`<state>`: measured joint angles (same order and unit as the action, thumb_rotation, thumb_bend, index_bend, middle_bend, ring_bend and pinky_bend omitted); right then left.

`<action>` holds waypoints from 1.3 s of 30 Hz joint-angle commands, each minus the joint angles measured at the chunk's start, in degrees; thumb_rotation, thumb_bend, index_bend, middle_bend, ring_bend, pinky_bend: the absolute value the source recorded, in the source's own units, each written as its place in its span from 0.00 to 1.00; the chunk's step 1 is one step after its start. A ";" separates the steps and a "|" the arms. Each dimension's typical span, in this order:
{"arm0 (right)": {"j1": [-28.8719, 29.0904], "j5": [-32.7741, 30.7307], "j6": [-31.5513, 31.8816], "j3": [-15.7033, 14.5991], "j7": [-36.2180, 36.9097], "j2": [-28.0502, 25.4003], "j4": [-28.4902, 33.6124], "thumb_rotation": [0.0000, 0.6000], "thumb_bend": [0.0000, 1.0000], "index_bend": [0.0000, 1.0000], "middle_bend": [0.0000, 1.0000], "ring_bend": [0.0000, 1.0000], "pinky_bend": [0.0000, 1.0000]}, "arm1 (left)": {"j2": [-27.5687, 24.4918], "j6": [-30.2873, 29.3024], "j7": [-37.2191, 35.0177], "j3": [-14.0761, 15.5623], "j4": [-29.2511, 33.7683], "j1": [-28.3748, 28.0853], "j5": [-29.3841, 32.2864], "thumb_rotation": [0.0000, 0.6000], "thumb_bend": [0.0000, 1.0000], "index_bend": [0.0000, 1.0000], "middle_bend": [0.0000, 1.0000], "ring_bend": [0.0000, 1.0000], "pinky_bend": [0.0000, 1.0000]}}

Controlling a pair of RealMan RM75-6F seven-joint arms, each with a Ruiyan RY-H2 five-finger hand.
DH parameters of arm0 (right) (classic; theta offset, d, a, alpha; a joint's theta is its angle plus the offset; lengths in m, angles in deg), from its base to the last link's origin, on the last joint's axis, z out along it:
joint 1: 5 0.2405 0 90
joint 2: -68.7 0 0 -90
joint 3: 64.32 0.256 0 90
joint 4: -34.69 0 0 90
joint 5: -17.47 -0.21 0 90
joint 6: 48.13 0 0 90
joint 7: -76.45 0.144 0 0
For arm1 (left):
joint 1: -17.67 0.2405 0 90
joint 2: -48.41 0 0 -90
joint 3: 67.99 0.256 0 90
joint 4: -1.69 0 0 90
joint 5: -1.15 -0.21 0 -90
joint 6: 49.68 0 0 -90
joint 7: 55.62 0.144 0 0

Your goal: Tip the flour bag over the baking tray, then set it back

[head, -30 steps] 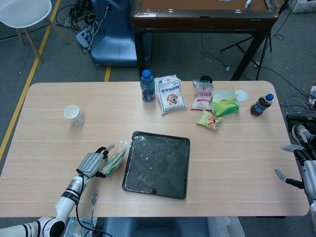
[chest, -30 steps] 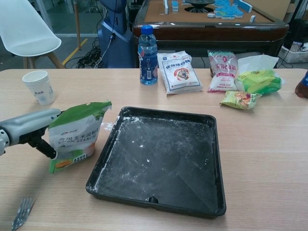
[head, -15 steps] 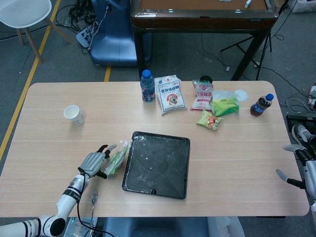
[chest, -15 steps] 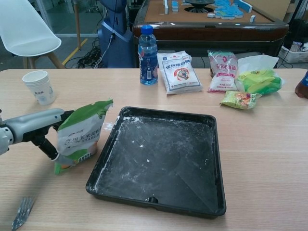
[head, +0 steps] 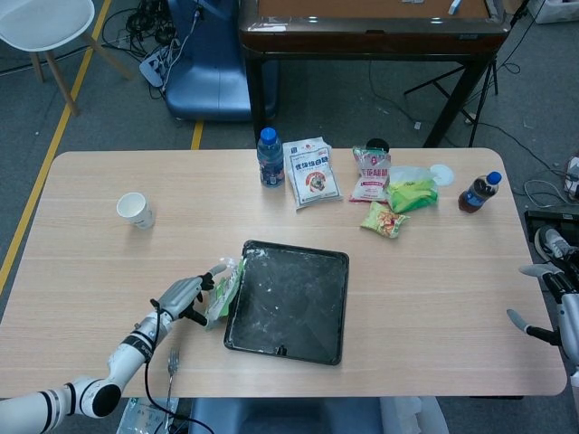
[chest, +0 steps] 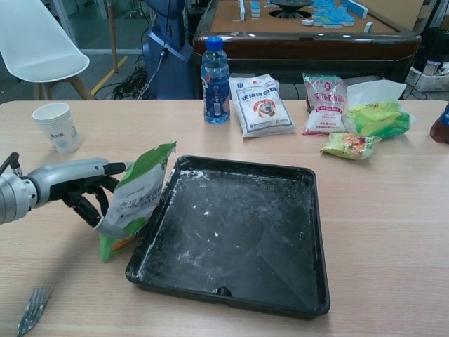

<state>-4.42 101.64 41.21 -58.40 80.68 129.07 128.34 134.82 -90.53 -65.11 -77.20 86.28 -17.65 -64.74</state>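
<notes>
The green-and-white soft flour bag (chest: 135, 196) stands at the left rim of the black, flour-dusted metal baking tray (chest: 231, 232), leaning toward it, because I want its mouth over the tray before I tip. My left hand (chest: 81, 191) holds it from the outer side, fingers curled around its back, so the open top faces the tray. My right hand (head: 554, 312) waits off the far right edge of the light wooden counter (head: 434, 289); it seems spread and holding nothing, though it is partly cut off.

I count one bag, one tray, one white paper cup (chest: 57, 127), one metal fork (chest: 31, 310), one blue-capped water bottle (chest: 215, 71), one dark drink bottle (head: 477, 192), and about four snack packets (chest: 261, 105) along the back.
</notes>
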 commanded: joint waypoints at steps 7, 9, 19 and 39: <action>-0.01 -0.05 0.03 0.06 -0.33 -0.14 0.35 1.00 0.16 0.32 0.31 0.16 0.27 | -1.18 3.33 -9.38 -0.57 -2.45 -1.32 -4.86 1.00 0.07 0.00 0.10 0.19 0.40; -0.06 -0.05 0.06 0.03 -0.39 -0.16 0.42 1.00 0.16 0.32 0.31 0.16 0.27 | -1.75 2.90 -9.97 -0.17 -2.50 -1.23 -5.93 1.00 0.07 0.00 0.10 0.12 0.35; 0.41 0.42 -0.22 0.13 -0.93 -0.09 0.92 1.00 0.16 0.32 0.31 0.16 0.27 | -5.51 0.23 -10.37 2.68 0.73 0.17 -9.30 1.00 0.08 0.00 0.00 0.00 0.16; 1.40 0.33 -1.27 0.45 -1.55 -0.19 1.23 1.00 0.16 0.32 0.31 0.15 0.27 | -18.41 -13.03 -10.44 5.00 12.63 6.93 -12.73 1.00 0.08 0.00 0.00 0.00 0.15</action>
<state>-3.06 101.98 39.99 -57.96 79.17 128.90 129.56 118.02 -102.16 -75.62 -72.55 97.53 -11.87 -77.19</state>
